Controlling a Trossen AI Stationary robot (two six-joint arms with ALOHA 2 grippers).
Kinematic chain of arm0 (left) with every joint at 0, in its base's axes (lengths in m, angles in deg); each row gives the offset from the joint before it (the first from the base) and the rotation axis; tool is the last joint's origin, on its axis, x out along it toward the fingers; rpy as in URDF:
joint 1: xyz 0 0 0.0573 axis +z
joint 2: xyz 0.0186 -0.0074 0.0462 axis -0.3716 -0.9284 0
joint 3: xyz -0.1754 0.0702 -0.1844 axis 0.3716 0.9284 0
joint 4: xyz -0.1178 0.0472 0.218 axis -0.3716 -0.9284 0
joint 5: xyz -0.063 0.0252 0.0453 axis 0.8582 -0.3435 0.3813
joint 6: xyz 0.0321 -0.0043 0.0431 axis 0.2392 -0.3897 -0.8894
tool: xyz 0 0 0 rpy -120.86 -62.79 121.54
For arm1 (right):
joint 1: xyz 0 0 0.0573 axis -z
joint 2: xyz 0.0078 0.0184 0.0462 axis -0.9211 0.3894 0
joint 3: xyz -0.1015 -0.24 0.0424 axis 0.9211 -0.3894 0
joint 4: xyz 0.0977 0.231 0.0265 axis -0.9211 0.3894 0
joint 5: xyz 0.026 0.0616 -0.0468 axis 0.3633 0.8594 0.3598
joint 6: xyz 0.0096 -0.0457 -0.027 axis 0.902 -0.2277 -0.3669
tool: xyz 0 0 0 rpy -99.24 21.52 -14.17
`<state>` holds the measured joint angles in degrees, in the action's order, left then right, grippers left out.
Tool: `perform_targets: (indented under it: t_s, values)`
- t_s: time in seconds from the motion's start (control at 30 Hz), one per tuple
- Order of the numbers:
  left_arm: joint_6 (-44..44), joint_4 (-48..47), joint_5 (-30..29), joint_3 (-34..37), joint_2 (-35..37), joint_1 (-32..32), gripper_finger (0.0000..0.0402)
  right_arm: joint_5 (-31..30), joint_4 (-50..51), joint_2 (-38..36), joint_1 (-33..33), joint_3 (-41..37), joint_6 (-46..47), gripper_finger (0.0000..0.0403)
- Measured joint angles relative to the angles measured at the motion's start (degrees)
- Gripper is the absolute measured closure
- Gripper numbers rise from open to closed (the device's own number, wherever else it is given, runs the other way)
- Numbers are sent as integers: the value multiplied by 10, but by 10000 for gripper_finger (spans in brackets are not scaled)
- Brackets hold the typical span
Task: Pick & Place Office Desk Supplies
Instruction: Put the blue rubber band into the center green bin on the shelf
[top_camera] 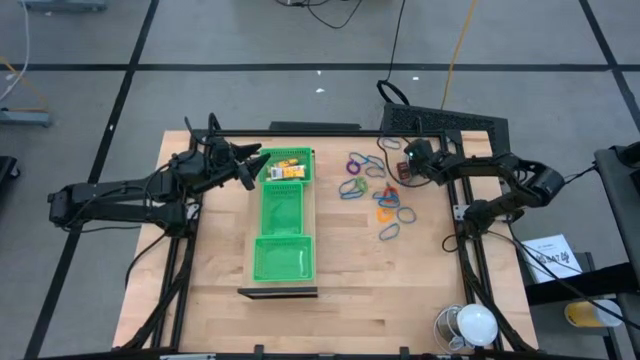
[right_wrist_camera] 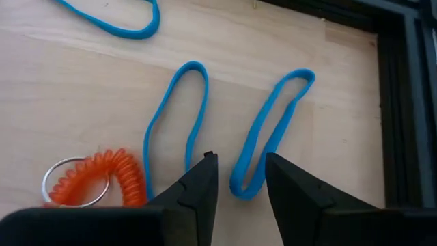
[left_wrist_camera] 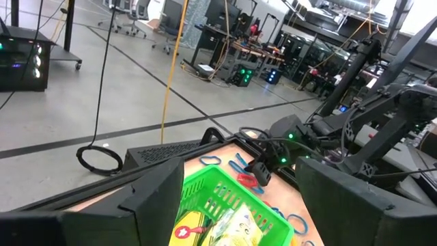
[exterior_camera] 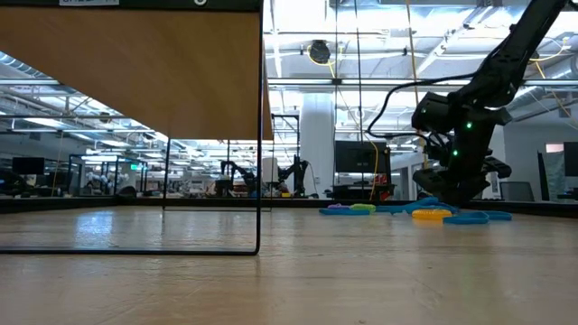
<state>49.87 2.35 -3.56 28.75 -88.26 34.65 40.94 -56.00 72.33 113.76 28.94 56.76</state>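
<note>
Quantities visible: two arms; three green baskets; right wrist view: three blue loops [right_wrist_camera: 268,132], one orange coil [right_wrist_camera: 116,177].

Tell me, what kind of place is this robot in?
It looks like a big robot lab or workshop. Behind the wooden table there are rows of desks with monitors, other robot arms farther back, and cables running over a grey floor marked with black tape lines.
</note>
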Motion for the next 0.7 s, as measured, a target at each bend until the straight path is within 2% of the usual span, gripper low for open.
perform_targets:
  t_s: [0.23,0.7]
  values:
    - [0,1,0,0,0,0,110,-19,-5,8,-4,0,-3,298]
    - [0,0,3,0,0,0,110,-5,15,8,-7,0,-33,400]
